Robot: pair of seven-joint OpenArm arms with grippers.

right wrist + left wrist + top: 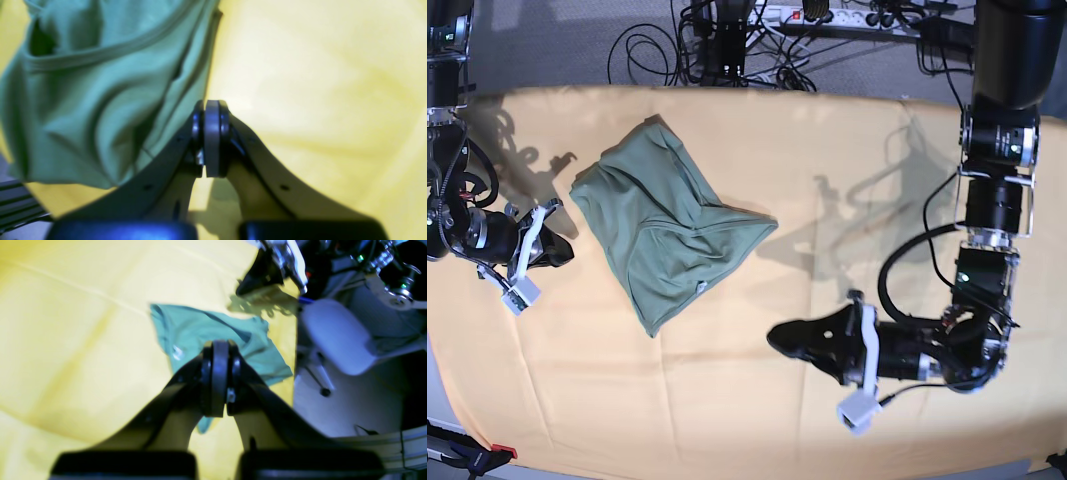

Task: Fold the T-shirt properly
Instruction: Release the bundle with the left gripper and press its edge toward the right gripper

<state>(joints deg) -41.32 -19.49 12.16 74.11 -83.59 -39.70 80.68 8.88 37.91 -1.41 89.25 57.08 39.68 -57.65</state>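
Observation:
The sage-green T-shirt (667, 225) lies crumpled in a loose heap left of centre on the yellow-orange cloth (827, 170). In the right wrist view the T-shirt (93, 90) fills the upper left, its ribbed neckline visible. My right gripper (562, 250) hovers just left of the shirt, shut and holding nothing (210, 106). At the lower right my left gripper (777, 338) sits well clear of the shirt, shut and empty (220, 346). Seen from the left wrist, the T-shirt (196, 333) lies beyond the closed fingers.
Black cables and a power strip (827, 15) lie on the floor beyond the table's far edge. The yellow-orange cloth covers the whole table. The other arm's white housing (337, 333) shows at the right of the left wrist view.

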